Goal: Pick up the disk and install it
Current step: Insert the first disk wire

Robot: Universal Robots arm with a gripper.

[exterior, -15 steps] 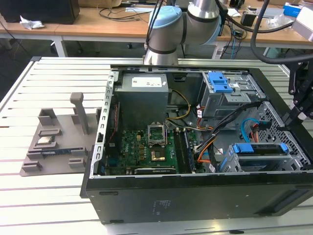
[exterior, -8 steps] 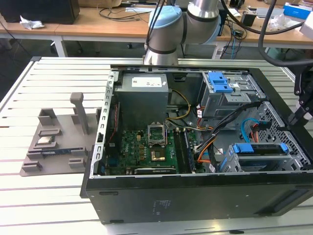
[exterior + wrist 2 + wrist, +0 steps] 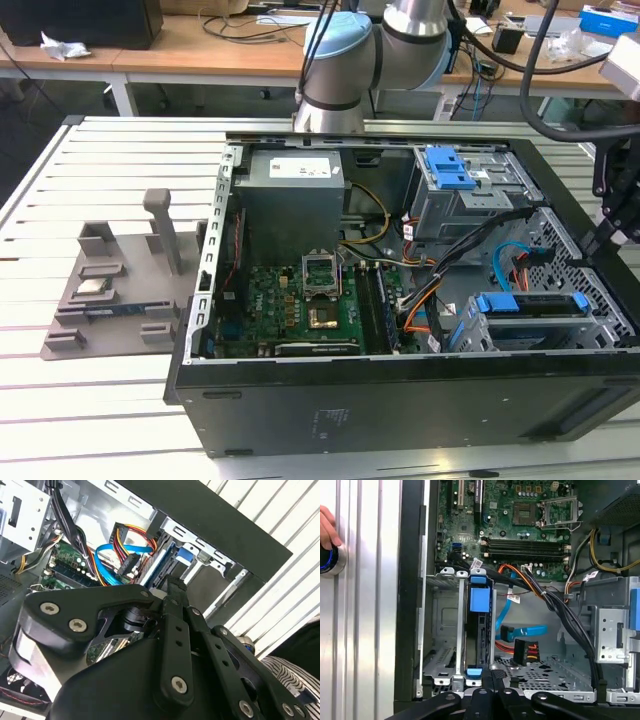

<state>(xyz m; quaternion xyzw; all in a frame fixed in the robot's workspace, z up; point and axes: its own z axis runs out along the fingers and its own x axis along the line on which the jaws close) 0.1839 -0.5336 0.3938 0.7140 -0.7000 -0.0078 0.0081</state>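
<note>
The disk sits upright in its bay, directly ahead of the gripper. Gripper state cannot be told; it holds nothing visible.

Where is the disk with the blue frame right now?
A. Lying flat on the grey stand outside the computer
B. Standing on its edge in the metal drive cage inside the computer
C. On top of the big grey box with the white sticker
B. In the first wrist view the disk stands on edge between the rails of the metal drive cage, just beyond the gripper.
</note>
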